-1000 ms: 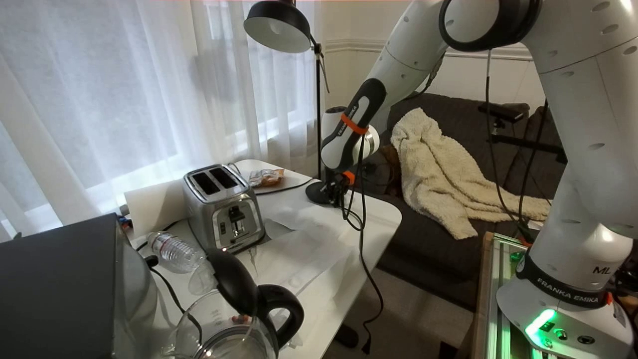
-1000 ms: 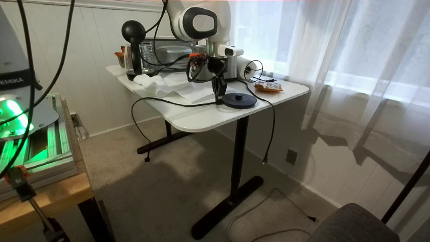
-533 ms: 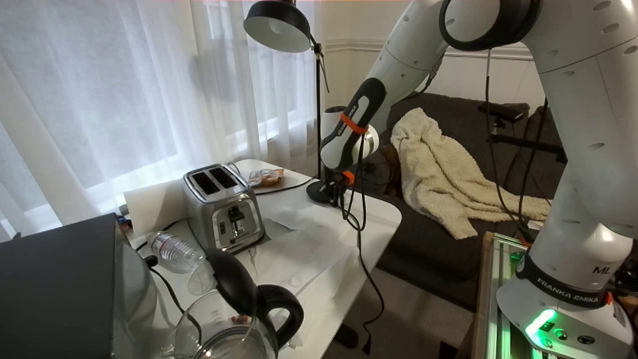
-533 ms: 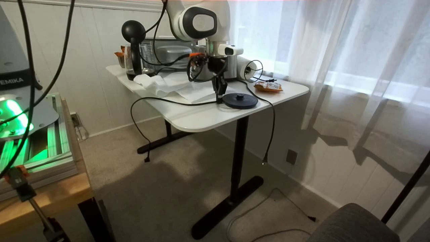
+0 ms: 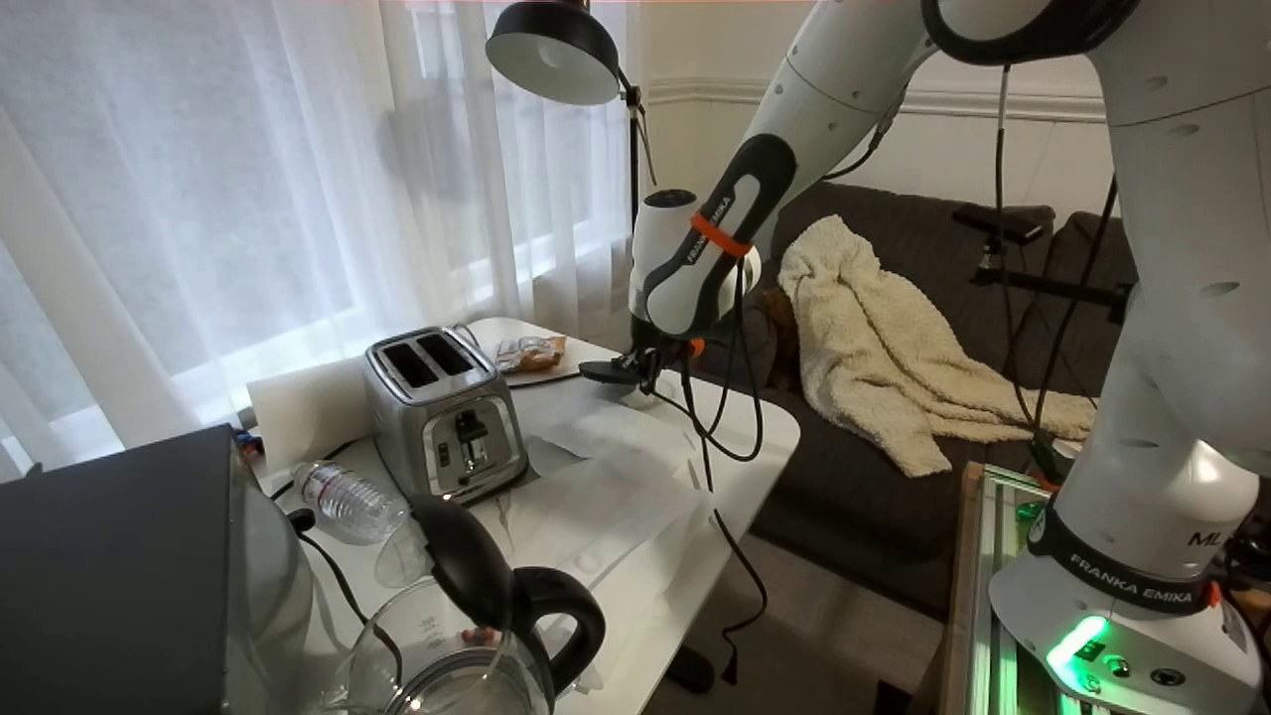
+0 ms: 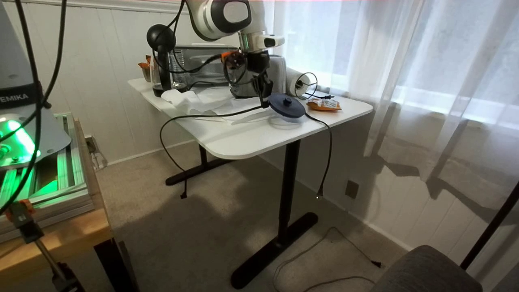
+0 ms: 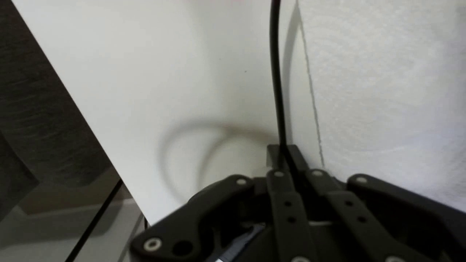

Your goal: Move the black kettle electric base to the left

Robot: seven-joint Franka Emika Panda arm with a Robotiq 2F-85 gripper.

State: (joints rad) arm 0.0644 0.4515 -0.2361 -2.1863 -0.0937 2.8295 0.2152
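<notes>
While the gripper (image 7: 285,156) clenches the thin black cord (image 7: 277,72) between its 2 fingertips, the black kettle electric base (image 6: 286,105) hangs just beside them, tilted and raised off the white table (image 6: 235,142). Away from the fingers, the cord runs out across the table and drops over its edge, with the plug (image 6: 183,196) at its low end. Near the base lies an orange snack packet (image 6: 324,105), and a 2nd black cord (image 6: 329,162) comes out from behind the base and hangs over the table's edge. Beyond the packet is a white roll (image 6: 292,81). Loose white paper towels (image 6: 188,103) spread near the gripper, and the silver toaster (image 5: 447,417) stands beside them; these 2 come between the base and the glass kettle (image 6: 163,69), well apart from the hand. Near the toaster, a clear plastic bottle (image 5: 348,501) lies on its side, next to a dark grey appliance (image 5: 119,566). Farther out are a black lamp (image 5: 553,55) and a cream fleece (image 5: 854,328) draped on a dark sofa (image 5: 824,467).
</notes>
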